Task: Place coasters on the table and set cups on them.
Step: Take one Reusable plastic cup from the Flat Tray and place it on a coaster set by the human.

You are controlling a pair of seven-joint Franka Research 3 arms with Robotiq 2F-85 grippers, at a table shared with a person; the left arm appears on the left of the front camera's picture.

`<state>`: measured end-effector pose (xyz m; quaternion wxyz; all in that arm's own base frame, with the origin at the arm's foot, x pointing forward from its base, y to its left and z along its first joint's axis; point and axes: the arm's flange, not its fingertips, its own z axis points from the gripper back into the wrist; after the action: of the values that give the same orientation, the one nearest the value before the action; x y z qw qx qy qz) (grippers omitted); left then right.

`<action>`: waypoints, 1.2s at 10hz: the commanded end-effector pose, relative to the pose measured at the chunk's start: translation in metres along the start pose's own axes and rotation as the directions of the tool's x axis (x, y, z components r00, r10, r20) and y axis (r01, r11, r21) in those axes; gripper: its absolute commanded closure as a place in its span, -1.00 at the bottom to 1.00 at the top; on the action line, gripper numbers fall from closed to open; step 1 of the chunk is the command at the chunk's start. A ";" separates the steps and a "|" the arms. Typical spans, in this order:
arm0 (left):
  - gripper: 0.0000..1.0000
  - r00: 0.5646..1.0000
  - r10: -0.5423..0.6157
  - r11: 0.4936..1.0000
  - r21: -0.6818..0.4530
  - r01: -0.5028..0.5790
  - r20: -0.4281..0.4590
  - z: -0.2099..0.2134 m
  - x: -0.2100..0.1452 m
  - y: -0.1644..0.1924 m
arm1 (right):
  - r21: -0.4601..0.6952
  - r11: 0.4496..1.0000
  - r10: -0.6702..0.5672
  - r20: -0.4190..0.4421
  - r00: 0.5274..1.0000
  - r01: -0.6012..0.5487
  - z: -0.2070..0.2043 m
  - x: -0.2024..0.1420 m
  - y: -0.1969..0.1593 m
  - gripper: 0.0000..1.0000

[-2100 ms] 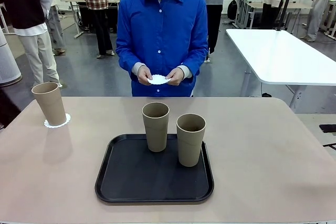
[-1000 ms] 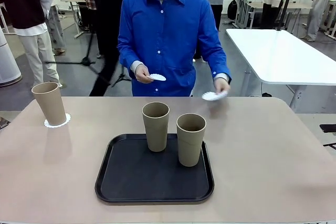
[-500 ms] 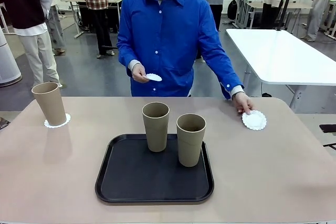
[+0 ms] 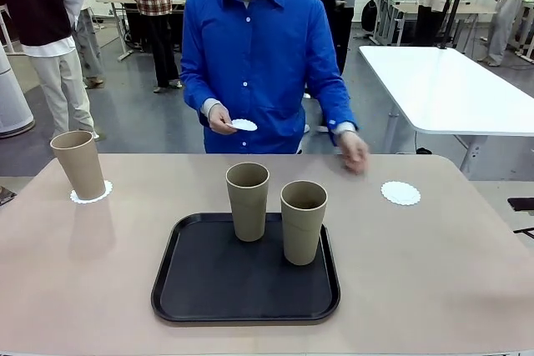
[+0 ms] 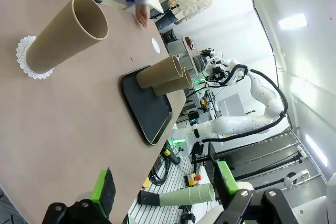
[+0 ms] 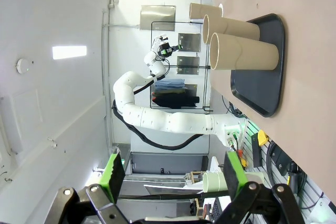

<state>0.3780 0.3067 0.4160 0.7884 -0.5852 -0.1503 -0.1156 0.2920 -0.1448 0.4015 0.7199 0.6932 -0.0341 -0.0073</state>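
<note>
— Two sets of jaws, both spread wide and empty, green pads (image 5: 105, 184) well back from the cups.
— Where do things stand?
— One cup (image 4: 79, 164) sits on a coaster (image 4: 90, 197) far left; a rear cup (image 4: 248, 200) and nearer cup (image 4: 302, 221) wait on the black tray (image 4: 246, 302). A bare coaster (image 4: 400, 193) lies on the counter (image 4: 434, 273), right.
— Then grip the nearer cup mid-body, clear the tray's lip, land it centred; paper skids.
— The person's free hand (image 4: 354, 152) is blurred; the other hand (image 4: 219, 117) half hides a third coaster (image 4: 243, 125).

A cup (image 4: 78, 164) hides most of its coaster (image 4: 102, 196); the person's hand (image 4: 354, 154) is blurred.
</note>
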 end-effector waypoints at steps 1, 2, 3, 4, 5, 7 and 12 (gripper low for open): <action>-1.00 1.000 0.008 1.000 0.002 -0.008 0.000 0.001 0.000 -0.001 | 0.012 1.000 0.006 0.002 1.000 -0.006 0.000 0.001 0.001 -1.00; -1.00 1.000 0.008 1.000 0.002 -0.008 0.000 0.001 0.000 -0.001 | 0.012 1.000 0.006 0.002 1.000 -0.006 0.000 0.001 0.001 -1.00; -1.00 1.000 0.008 1.000 0.002 -0.008 0.000 0.001 0.000 -0.001 | 0.012 1.000 0.006 0.002 1.000 -0.006 0.000 0.001 0.001 -1.00; -1.00 1.000 0.008 1.000 0.002 -0.008 0.000 0.001 0.000 -0.001 | 0.012 1.000 0.006 0.002 1.000 -0.006 0.000 0.001 0.001 -1.00; -1.00 1.000 0.008 1.000 0.002 -0.008 0.000 0.001 0.000 -0.001 | 0.012 1.000 0.006 0.002 1.000 -0.006 0.000 0.001 0.001 -1.00; -1.00 1.000 0.008 1.000 0.002 -0.008 0.000 0.001 0.000 -0.001 | 0.012 1.000 0.006 0.002 1.000 -0.006 0.000 0.001 0.001 -1.00; -1.00 1.000 0.008 1.000 0.002 -0.008 0.000 0.001 0.000 -0.001 | 0.012 1.000 0.006 0.002 1.000 -0.006 0.000 0.001 0.001 -1.00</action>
<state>0.3780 0.3068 0.4160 0.7884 -0.5853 -0.1503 -0.1155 0.2920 -0.1448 0.4015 0.7199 0.6932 -0.0341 -0.0073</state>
